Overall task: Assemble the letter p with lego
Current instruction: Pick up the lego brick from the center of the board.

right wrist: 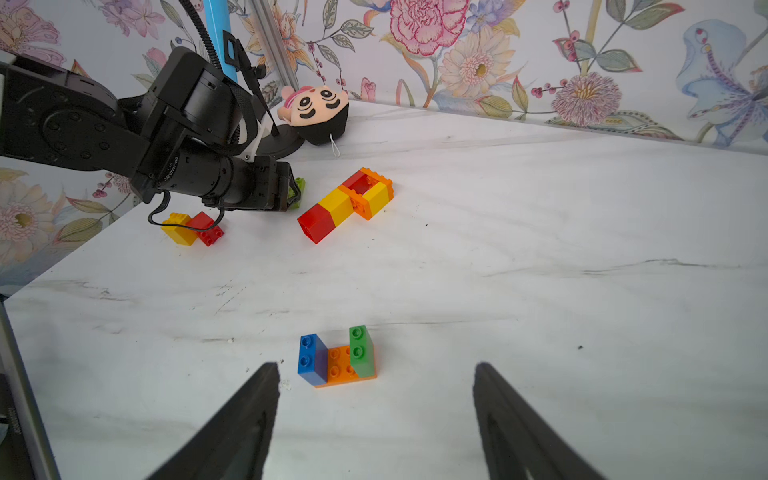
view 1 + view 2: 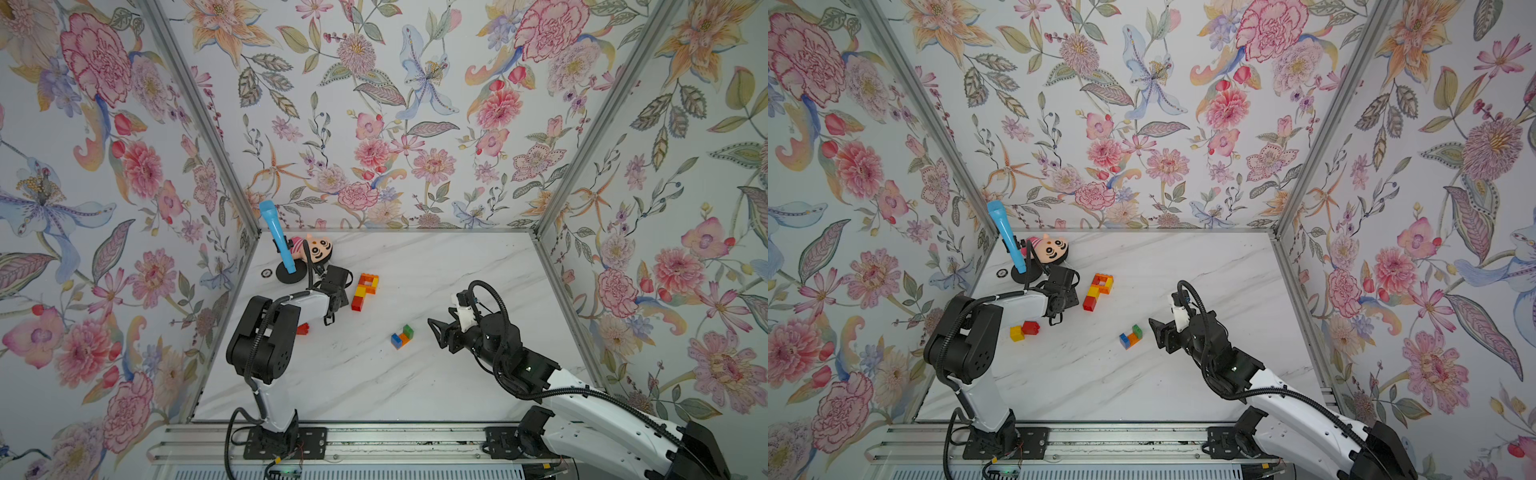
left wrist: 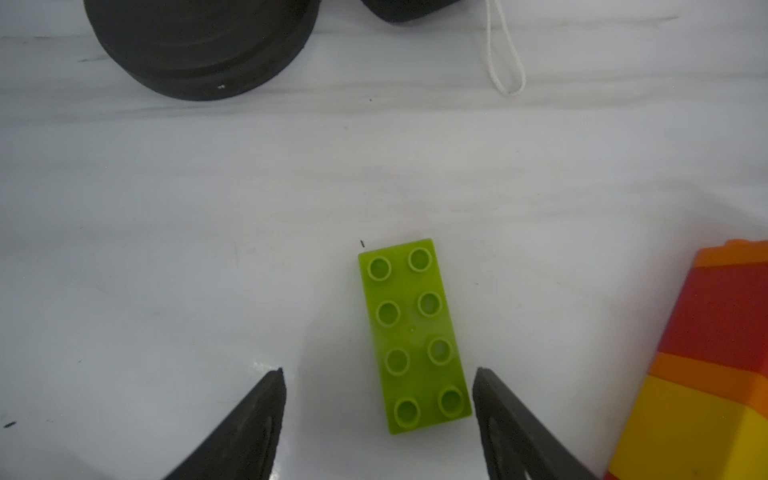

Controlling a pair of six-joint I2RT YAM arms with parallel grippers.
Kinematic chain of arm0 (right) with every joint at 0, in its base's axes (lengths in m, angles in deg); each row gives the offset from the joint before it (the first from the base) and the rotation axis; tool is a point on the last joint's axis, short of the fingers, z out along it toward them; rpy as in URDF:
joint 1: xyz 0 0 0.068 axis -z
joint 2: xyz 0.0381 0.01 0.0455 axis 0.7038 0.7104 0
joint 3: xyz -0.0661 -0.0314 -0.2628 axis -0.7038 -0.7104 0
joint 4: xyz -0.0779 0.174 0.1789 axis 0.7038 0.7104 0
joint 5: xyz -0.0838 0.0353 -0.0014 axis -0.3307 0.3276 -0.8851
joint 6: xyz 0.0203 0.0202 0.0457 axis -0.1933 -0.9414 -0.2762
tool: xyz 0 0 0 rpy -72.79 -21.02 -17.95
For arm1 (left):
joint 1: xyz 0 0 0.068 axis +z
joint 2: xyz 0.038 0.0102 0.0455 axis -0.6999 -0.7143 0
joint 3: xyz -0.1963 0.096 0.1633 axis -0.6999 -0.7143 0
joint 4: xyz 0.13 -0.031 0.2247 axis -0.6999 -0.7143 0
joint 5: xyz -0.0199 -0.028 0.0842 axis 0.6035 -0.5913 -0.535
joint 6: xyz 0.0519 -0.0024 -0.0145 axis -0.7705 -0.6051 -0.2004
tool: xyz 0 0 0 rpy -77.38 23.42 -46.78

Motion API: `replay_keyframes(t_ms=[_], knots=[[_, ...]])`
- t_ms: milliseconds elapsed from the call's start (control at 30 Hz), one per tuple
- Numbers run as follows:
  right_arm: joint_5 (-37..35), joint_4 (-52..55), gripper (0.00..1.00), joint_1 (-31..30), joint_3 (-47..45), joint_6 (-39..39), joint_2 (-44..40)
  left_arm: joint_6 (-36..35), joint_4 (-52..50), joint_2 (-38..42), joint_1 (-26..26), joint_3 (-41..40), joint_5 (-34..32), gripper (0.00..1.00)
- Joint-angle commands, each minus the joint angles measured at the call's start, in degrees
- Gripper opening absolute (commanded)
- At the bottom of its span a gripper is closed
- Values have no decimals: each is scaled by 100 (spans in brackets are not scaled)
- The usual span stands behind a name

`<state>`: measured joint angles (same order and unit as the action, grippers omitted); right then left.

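Observation:
A P-shaped lego assembly (image 2: 365, 291) (image 2: 1098, 291) of red, yellow and orange bricks lies flat on the marble table. Just left of it my left gripper (image 3: 380, 370) points down with its jaws apart, astride a flat lime-green lego brick (image 3: 413, 336) that lies on the table. One finger is close to the brick's corner and a gap shows at the other. In the right wrist view that gripper (image 1: 293, 195) hides most of the green brick. My right gripper (image 2: 436, 332) (image 1: 376, 365) stands open and holds nothing, just short of a blue, orange and green cluster (image 1: 336, 357) (image 2: 402, 336).
A yellow and a red brick (image 2: 1024, 330) (image 1: 193, 228) lie under the left arm. At the back left are a plush doll head (image 2: 318, 249) and a blue microphone on a black round base (image 2: 289, 274) (image 3: 199, 50). Flowered walls close in three sides.

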<state>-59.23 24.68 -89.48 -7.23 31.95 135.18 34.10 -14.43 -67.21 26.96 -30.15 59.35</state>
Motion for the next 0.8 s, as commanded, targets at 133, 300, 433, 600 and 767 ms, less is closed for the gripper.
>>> replay_keyframes(t_ms=[133, 300, 433, 600, 767], knots=[[167, 101, 78, 167, -155, 104, -134, -123, -209, -347, 128, 313, 27, 64], [220, 77, 79, 190, -154, 98, -124, -226, -171, -406, 197, 317, 61, 60], [223, 64, 79, 202, -156, 90, -123, -304, -130, -420, 249, 271, 128, 53], [208, 67, 80, 204, -146, 63, -131, -342, 9, -394, 289, 144, 190, 41], [246, 110, 83, 364, -146, -160, -137, -371, 240, -188, 304, -75, 325, 26]])
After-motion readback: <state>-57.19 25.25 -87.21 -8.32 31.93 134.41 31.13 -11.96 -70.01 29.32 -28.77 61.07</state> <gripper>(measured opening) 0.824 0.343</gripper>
